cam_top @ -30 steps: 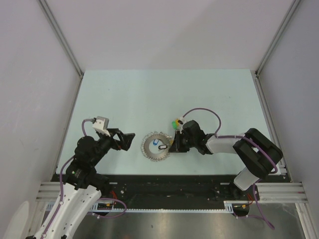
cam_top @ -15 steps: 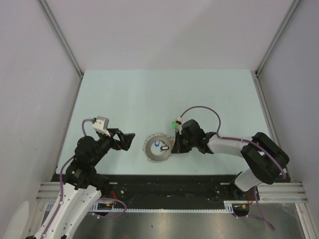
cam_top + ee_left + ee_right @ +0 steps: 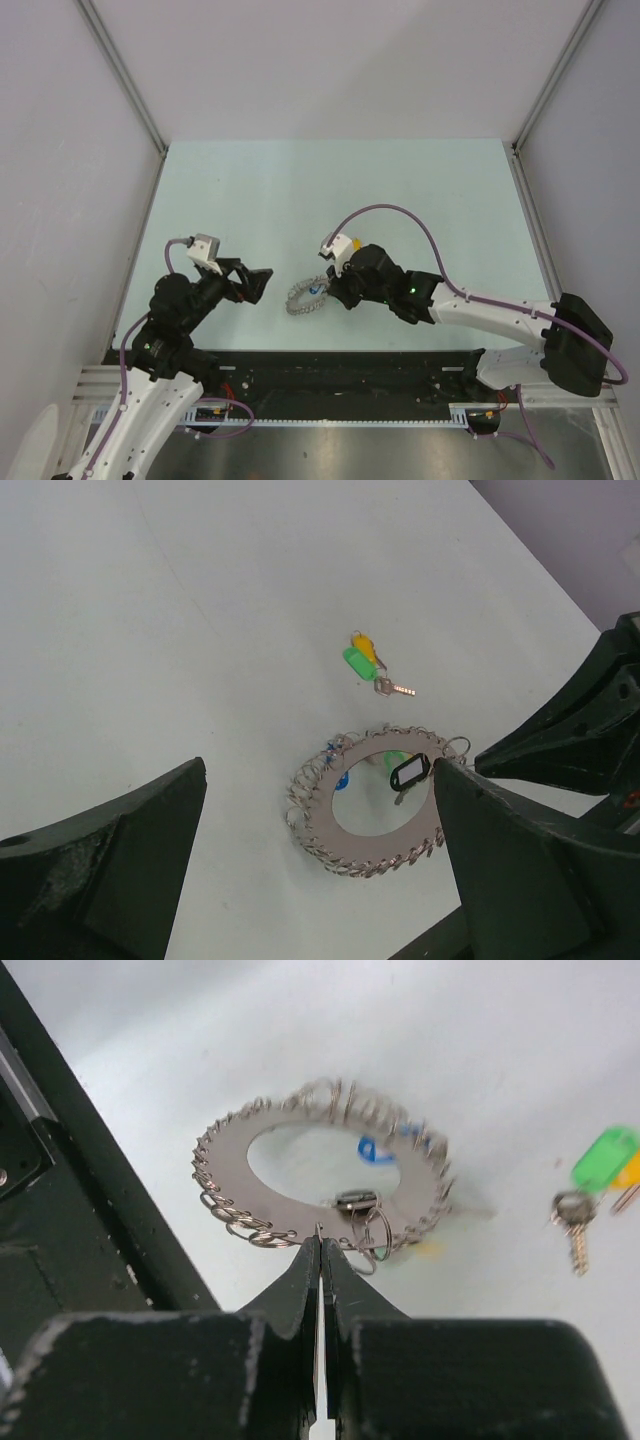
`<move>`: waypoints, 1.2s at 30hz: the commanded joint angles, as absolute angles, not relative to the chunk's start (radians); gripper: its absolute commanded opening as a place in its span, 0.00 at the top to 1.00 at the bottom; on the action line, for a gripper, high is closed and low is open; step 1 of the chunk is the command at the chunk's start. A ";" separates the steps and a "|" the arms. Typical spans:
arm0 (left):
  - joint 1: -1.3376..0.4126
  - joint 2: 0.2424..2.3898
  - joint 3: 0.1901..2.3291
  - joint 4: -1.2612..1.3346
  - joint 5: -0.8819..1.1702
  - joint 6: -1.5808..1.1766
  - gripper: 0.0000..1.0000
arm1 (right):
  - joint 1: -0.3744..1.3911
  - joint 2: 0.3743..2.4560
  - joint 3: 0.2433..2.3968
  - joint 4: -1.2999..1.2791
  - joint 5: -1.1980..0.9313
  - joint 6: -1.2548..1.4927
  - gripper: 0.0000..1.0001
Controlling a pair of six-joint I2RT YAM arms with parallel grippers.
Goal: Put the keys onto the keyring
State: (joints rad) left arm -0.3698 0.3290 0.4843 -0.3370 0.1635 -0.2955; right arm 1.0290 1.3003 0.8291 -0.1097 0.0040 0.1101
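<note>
Close to the near edge of the surface (image 3: pixel 300 190), about midway along it, sits the keyring (image 3: pixel 225 1158), a flat grey ring bristling with little wire loops. And the right claw (image 3: pixel 318 1245) is right on it: fingers pressed flat together, no gap, tips nipping a wire loop on the rim nearest that arm. From above, the ring looks squashed into a crescent, so the pinched side seems tipped up, though how far I can't tell. A black-and-white tag (image 3: pixel 410 772) hangs on the ring just beside the claw's tips, with a blue tab across the hole from it. The keys (image 3: pixel 603 1160)? Loose on the surface, green head and yellow-orange head side by side, a thin shaft trailing out. They're near the ring but not touching it, and from above the right wrist hides the green head but not the yellow-orange one. On the ring's other side, the left claw (image 3: pixel 262 284) hovers with fingers spread wide apart, nothing between them, facing the ring but clear of it.
</note>
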 commanded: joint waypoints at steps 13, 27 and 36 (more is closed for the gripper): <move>-0.364 0.408 0.548 -0.072 0.523 -0.131 0.02 | 0.976 1.161 0.873 0.135 -0.200 -0.129 1.00; -0.482 0.727 0.713 -0.106 0.838 0.280 0.03 | 0.833 1.109 0.873 0.153 -0.574 -0.233 1.00; -0.532 0.879 0.782 -0.158 0.842 0.408 0.32 | 0.805 1.103 0.871 0.112 -0.635 -0.276 1.00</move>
State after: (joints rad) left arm -0.4992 0.8322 0.7231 -0.1261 0.7929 0.2569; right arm 0.8135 1.1294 0.8295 0.0772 -0.5770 -0.2417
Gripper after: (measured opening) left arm 0.722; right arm 0.009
